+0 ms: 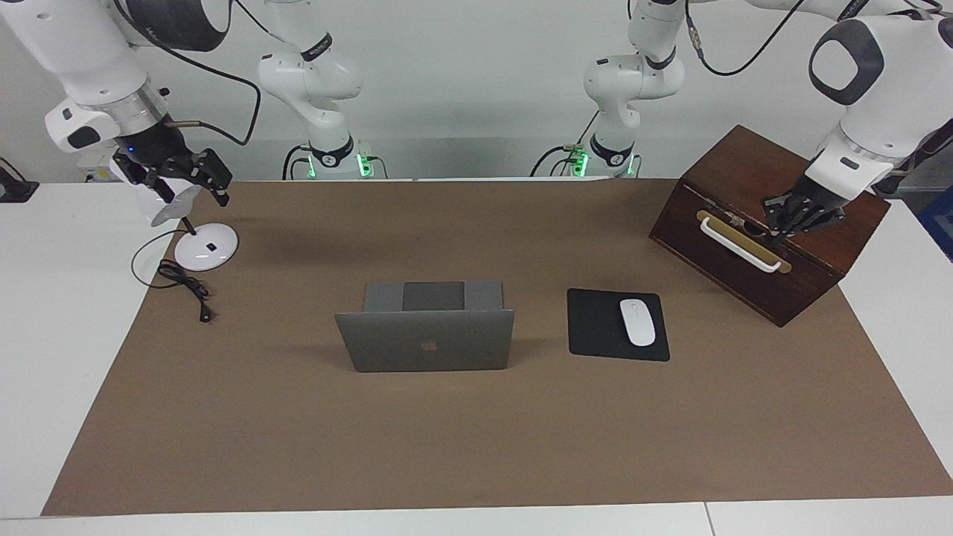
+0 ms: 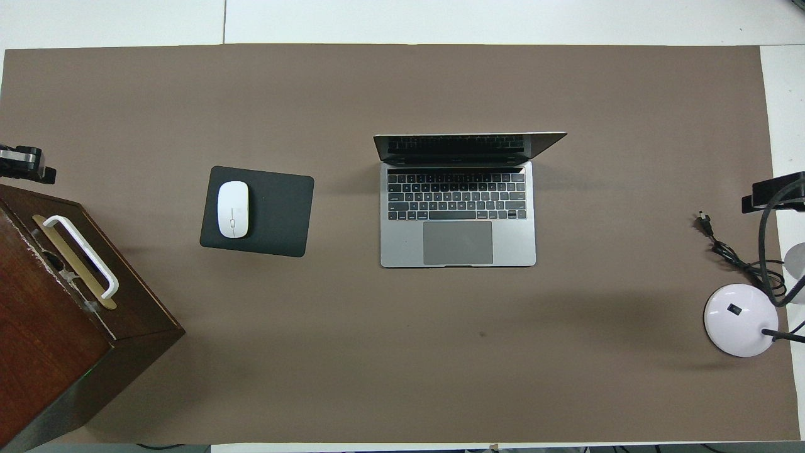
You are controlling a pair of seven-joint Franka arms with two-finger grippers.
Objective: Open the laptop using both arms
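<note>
The silver-grey laptop (image 1: 424, 341) (image 2: 458, 242) stands open mid-table. Its lid is raised, the apple logo faces away from the robots and the keyboard is toward them. Neither gripper touches it. My left gripper (image 1: 774, 235) (image 2: 24, 166) is shut with nothing in it. It hangs just past the edge of the wooden box (image 1: 752, 186), close to the box's white handle (image 1: 741, 246). My right gripper (image 1: 190, 186) (image 2: 775, 191) is open. It waits in the air over the desk lamp (image 1: 202, 251) at the right arm's end of the table.
A black mouse pad (image 1: 599, 327) (image 2: 277, 214) with a white mouse (image 1: 637, 321) (image 2: 233, 209) lies beside the laptop, toward the left arm's end. The lamp's cable (image 1: 186, 286) trails on the brown mat (image 1: 476, 447).
</note>
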